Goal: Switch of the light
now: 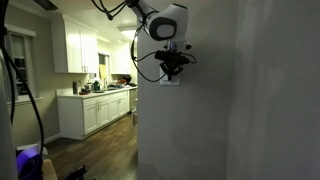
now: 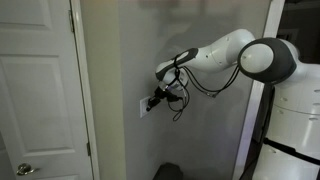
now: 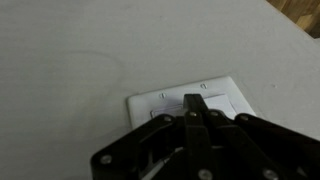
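We see door (image 2: 40, 90) at left; right of it, light switch (image 2: 145, 107) on wall (image 2: 110, 60). At switch, gripper (image 2: 154, 101): fingers (image 3: 190, 118) pressed together, holding nothing. We judge switch rigid, light, clicky: press its edge, no grasping.

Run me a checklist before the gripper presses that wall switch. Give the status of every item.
1. Gripper lined up on the switch plate: ok, its tips sit over the plate's middle in the wrist view.
2. Gripper shut for pushing: ok, the fingers meet.
3. Contact with a rocker: cannot tell, the fingers hide it.
4. Which rocker is targeted: cannot tell.
5. Cable away from the plate: ok, it loops behind the gripper in an exterior view.
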`<state>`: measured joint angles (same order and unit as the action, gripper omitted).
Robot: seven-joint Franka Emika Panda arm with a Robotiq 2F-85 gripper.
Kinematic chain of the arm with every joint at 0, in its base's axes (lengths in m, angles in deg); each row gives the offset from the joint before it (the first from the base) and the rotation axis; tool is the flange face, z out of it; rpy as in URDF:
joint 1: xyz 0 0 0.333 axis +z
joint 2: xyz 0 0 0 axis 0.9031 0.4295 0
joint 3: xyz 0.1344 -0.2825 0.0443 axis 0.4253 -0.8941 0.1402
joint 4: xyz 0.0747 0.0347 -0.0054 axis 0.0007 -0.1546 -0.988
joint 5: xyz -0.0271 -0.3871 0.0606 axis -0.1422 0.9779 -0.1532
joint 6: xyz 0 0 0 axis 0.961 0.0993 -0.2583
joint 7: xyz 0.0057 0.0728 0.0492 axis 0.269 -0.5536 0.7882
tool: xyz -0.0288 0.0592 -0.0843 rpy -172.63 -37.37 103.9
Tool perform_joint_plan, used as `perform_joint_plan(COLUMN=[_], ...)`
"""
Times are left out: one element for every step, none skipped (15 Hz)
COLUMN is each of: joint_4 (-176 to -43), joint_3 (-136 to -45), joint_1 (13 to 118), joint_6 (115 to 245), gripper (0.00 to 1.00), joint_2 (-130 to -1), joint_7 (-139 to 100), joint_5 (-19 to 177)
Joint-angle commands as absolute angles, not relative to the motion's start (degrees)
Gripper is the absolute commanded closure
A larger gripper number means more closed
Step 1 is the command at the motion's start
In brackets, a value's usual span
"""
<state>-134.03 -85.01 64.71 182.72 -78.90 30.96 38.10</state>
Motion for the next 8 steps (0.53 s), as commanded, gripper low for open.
perform_joint_plan(joint_4=[-133.38, -133.75, -134.33, -134.91, -135.55, -135.91, -136.11, -136.19], joint_3=[-84.66, -84.74, -84.92, -85.08, -85.29, -85.46, -85.71, -85.9], joint_1=[64.87, 64.76, 64.57, 64.45, 64.3, 64.18, 64.0, 63.9], joint_6=[183.07, 183.35, 183.62, 184.26, 185.46, 186.16, 186.4, 186.58], gripper=[1.0, 1.0, 1.0, 1.0, 1.0, 1.0, 1.0, 1.0], joint_2=[-78.06, -78.32, -78.79, -79.26, -79.72, -80.02, -80.14, -80.15], joint_7=[29.18, 28.95, 28.44, 27.55, 26.63, 25.77, 25.17, 24.56], joint_5=[40.69, 41.05, 41.68, 42.48, 43.01, 43.53, 44.2, 44.87])
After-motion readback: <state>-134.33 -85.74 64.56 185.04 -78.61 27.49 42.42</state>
